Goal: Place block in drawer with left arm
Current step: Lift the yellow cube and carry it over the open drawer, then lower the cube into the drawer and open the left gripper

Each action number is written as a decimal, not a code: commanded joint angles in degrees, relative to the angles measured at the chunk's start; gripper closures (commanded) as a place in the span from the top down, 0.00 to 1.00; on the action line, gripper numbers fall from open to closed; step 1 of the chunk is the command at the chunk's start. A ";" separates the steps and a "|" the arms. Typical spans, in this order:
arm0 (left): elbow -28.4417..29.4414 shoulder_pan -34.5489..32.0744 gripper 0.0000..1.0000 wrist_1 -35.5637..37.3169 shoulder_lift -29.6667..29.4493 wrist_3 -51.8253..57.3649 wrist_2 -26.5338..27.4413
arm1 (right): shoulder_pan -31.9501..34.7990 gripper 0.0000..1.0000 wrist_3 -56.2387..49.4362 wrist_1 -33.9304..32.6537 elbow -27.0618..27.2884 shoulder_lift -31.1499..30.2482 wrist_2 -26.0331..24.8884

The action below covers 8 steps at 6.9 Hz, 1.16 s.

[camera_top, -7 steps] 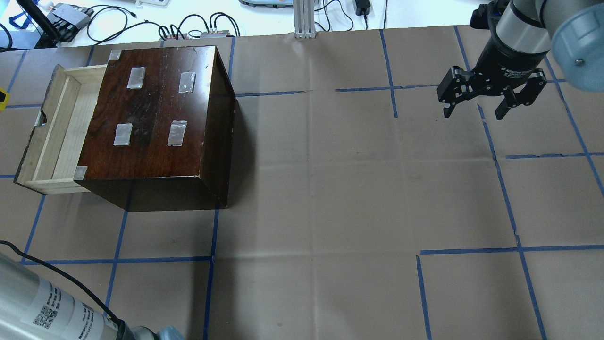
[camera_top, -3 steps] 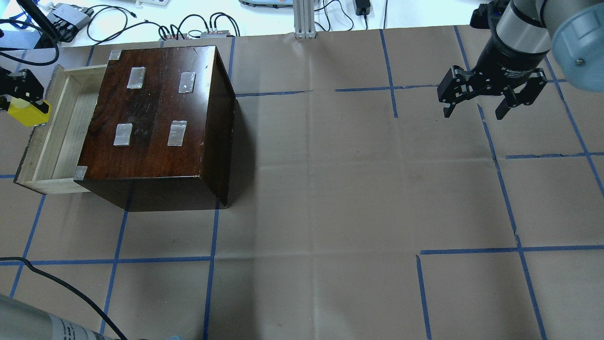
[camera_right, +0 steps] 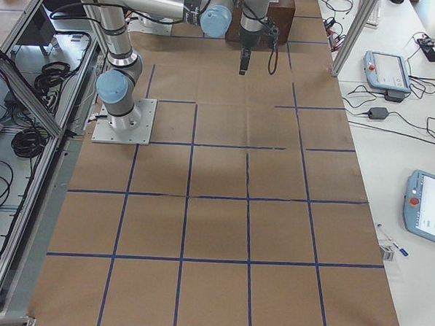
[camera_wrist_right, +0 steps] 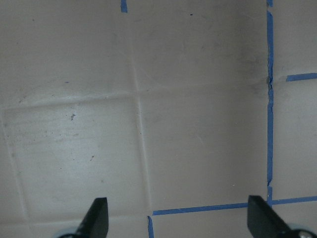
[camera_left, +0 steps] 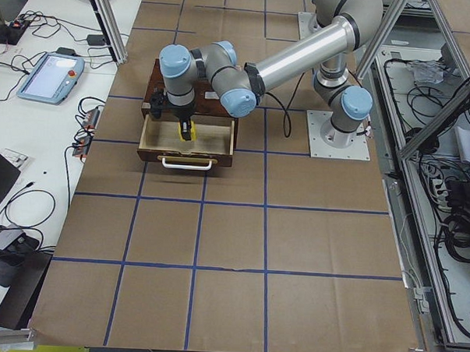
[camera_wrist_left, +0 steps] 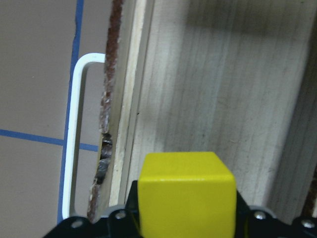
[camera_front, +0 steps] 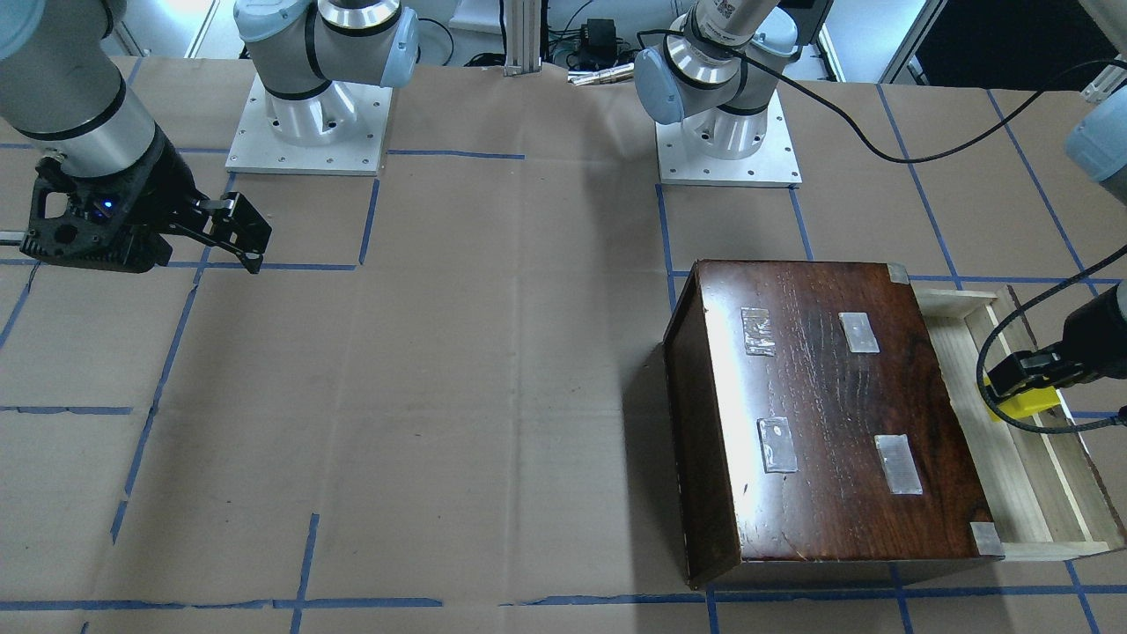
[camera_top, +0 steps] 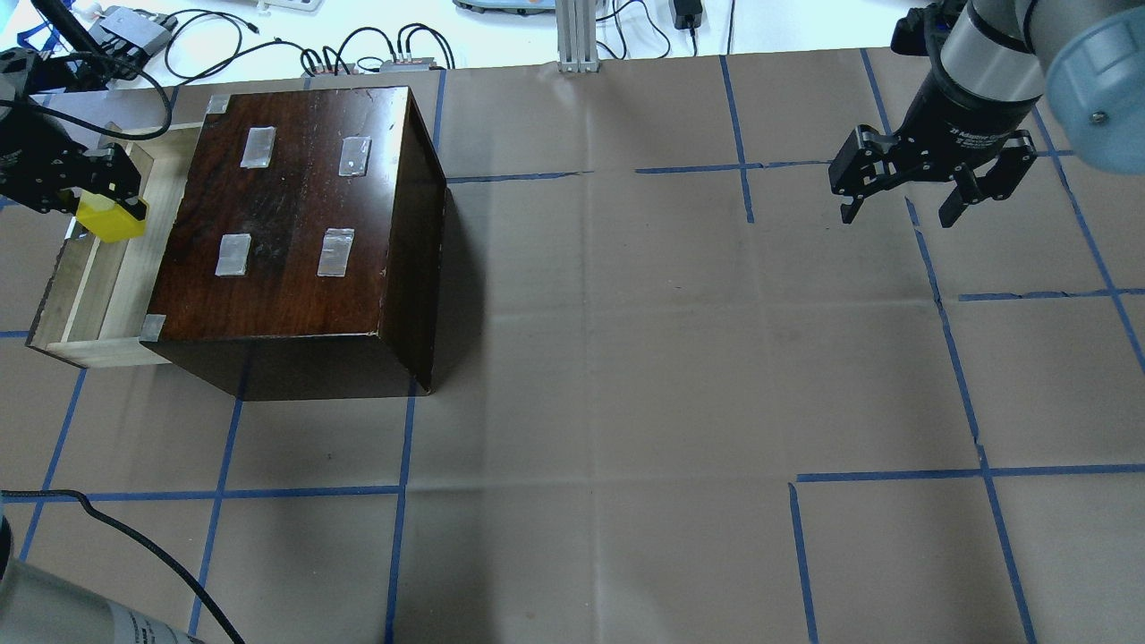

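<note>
Presently the left gripper (camera_top: 100, 204) is pinching the block (camera_top: 111, 221), its jaws pressing on two opposite faces of the yellow cube. The block is hanging over the drawer (camera_top: 100, 291), which is standing pulled out from the wooden box (camera_top: 295, 215). The cube is sitting beside the box's open face, over the pale floor boards and nearer the drawer's dark front wall than the box. Whether the block is touching the floor, I cannot tell. The left arm (camera_left: 295, 54) is reaching in from the drawer's front side, pointing its wrist down into the drawer. A black cable (camera_front: 995, 387) is looping around the gripper, just off the box's edge. In the left wrist view a white handle (camera_wrist_left: 73, 144) is showing on the outside of the drawer front, on the side away from the box.

The right gripper (camera_top: 897, 215) is hovering well apart from the box, toward the table's other end. Its jaws are standing spread, gripping nothing, above brown paper (camera_top: 626, 358) crossed by blue tape lines (camera_top: 948, 358). Four grey tape patches (camera_top: 335, 252) are lying on the box lid.
</note>
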 commanded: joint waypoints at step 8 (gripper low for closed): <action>0.87 -0.12 0.99 0.93 0.32 1.44 1.61 | 0.00 1.00 0.00 -0.04 0.01 0.00 0.00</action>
